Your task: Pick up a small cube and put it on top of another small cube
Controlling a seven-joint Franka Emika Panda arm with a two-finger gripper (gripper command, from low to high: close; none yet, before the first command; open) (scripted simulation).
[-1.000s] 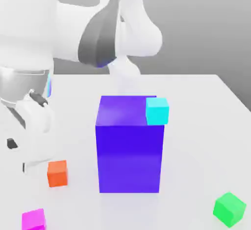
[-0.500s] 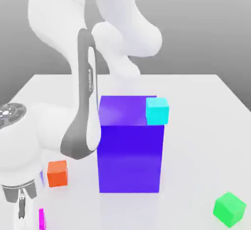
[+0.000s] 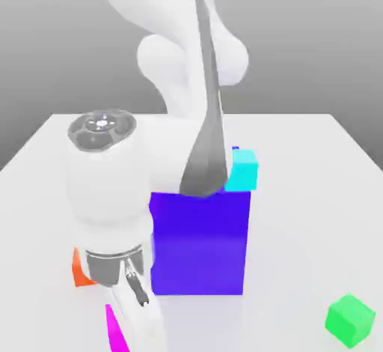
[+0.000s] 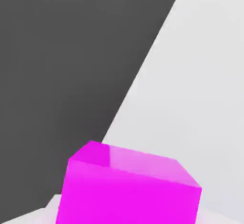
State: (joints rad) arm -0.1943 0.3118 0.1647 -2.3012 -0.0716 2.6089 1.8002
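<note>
The small cube (image 4: 128, 189), bright magenta with plain faces, sits right in front of the hand camera. In the exterior view a magenta sliver of the small cube (image 3: 114, 329) shows beside my hand at the front left. My gripper (image 3: 126, 337) is low over the table and shut on that cube; the fingertips are hidden. An orange small cube (image 3: 78, 272) peeks out behind my wrist. A green small cube (image 3: 349, 319) lies at the front right.
A big blue-violet block (image 3: 202, 246) stands mid-table, right beside my hand, with a cyan cube (image 3: 243, 169) on its near right top corner. My arm crosses in front of its top. The white table (image 4: 205, 75) ends at an edge against dark ground.
The arm has swung somewhat toward the exterior view's right and the hand has come down on the magenta cube. The jaws went from open to shut. The cube has shifted rightward.
</note>
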